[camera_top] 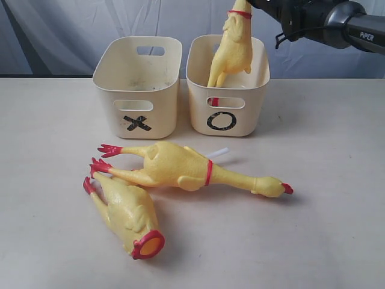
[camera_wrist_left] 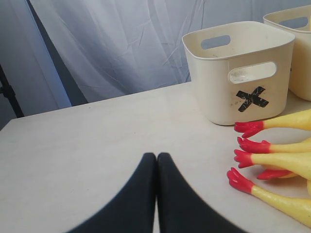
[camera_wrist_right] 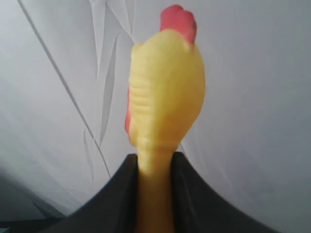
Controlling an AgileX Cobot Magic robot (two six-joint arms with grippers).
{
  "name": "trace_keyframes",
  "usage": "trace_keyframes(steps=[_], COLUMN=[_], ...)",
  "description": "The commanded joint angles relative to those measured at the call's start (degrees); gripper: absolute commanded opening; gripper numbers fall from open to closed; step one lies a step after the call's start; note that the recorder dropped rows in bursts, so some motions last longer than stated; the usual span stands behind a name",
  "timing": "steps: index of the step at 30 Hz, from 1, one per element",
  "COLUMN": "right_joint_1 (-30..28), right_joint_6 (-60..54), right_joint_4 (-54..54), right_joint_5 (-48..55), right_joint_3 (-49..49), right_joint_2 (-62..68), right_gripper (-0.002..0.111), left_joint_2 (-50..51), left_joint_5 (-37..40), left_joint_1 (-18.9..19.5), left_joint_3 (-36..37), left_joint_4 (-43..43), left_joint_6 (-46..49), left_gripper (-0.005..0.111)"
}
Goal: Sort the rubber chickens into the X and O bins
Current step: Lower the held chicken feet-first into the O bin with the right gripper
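One rubber chicken (camera_top: pixel 231 51) hangs upright with its feet down inside the O bin (camera_top: pixel 252 96). My right gripper (camera_wrist_right: pixel 155 158) is shut on its neck, and its head (camera_wrist_right: pixel 167 87) rises above the fingers. The X bin (camera_top: pixel 105 90) stands left of the O bin. A whole chicken (camera_top: pixel 180 165) lies on the table before the bins, head to the right. A headless chicken body (camera_top: pixel 126 214) lies in front of it. My left gripper (camera_wrist_left: pixel 156 156) is shut and empty, well above the table, left of the red chicken feet (camera_wrist_left: pixel 249 128) and the X bin (camera_wrist_left: pixel 238 63).
A white tube (camera_top: pixel 219 152) sticks out from behind the whole chicken. The right arm (camera_top: pixel 331 21) reaches in from the top right above the O bin. A pale curtain (camera_top: pixel 60 30) hangs behind the table.
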Motion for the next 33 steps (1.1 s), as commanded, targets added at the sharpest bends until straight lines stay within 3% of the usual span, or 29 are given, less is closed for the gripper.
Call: trace_keyframes(steps=[1,25,33], right_joint_1=[0.1,0.1,0.1], right_joint_6=[3.3,3.3,3.2], right_joint_4=[-0.3,-1.0,-1.0], right_joint_5=[1.7,12.4,11.5], right_joint_3=[-0.7,-0.7,-0.7], right_joint_2=[-0.3,-0.3,-0.3], right_gripper=[-0.001,-0.001,-0.001], left_joint_2=[-0.2,-0.2,-0.2], left_joint_5=[-0.4,-0.4,-0.4], left_joint_1=[0.2,0.2,0.2], left_joint_3=[0.1,0.1,0.1], left_joint_4=[0.0,0.0,0.0], left_joint_6=[-0.2,-0.2,-0.2], left_gripper=[0.0,0.0,0.0])
